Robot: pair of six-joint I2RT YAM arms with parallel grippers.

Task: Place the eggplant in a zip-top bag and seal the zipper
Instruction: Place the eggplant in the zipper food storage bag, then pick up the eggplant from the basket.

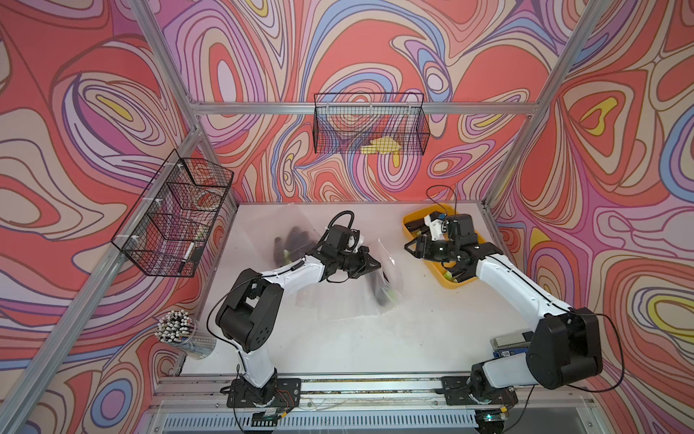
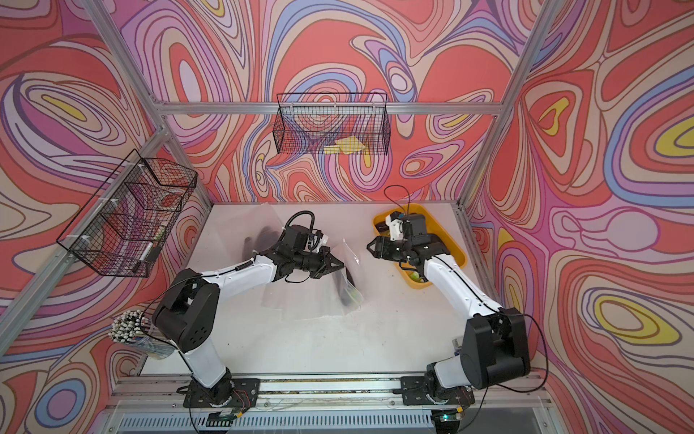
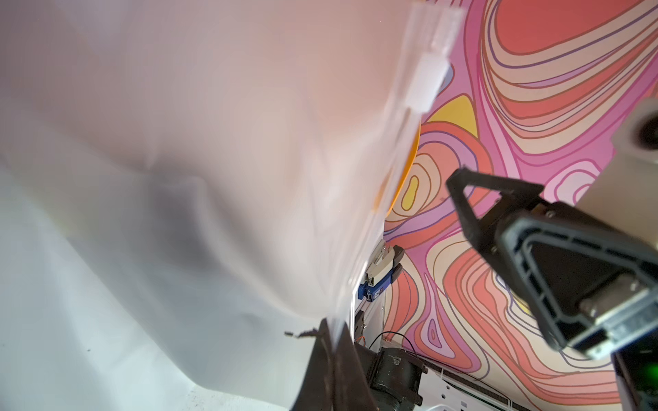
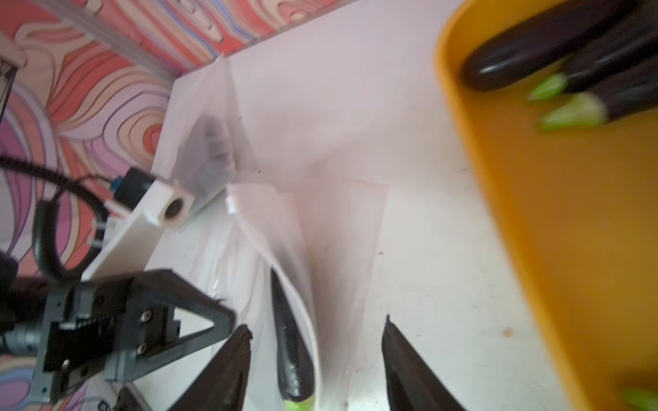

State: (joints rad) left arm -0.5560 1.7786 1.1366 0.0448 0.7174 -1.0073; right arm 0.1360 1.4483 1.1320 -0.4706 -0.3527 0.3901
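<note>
A clear zip-top bag [image 1: 338, 300] hangs from my left gripper [image 1: 375, 265], which is shut on its upper edge [image 3: 331, 331]. A dark eggplant [image 1: 385, 291] with a green stem lies inside it, as the right wrist view also shows [image 4: 290, 338]. The white zipper slider [image 3: 427, 82] sits further along the bag's top edge. My right gripper [image 1: 409, 246] stands open just right of the bag, over the table beside the orange tray [image 1: 452, 285], with nothing gripped between its fingertips [image 4: 316, 325]. Both top views show the two grippers [image 2: 340, 265] [image 2: 370, 246] facing each other a short way apart.
More eggplants [image 4: 534, 46] lie in the orange tray [image 4: 534, 213]. A second clear bag [image 1: 296, 240] with dark shapes in it lies at the back of the table. Wire baskets [image 1: 172, 214] [image 1: 370, 124] hang on the walls. A cup of pencils [image 1: 176, 327] stands front left.
</note>
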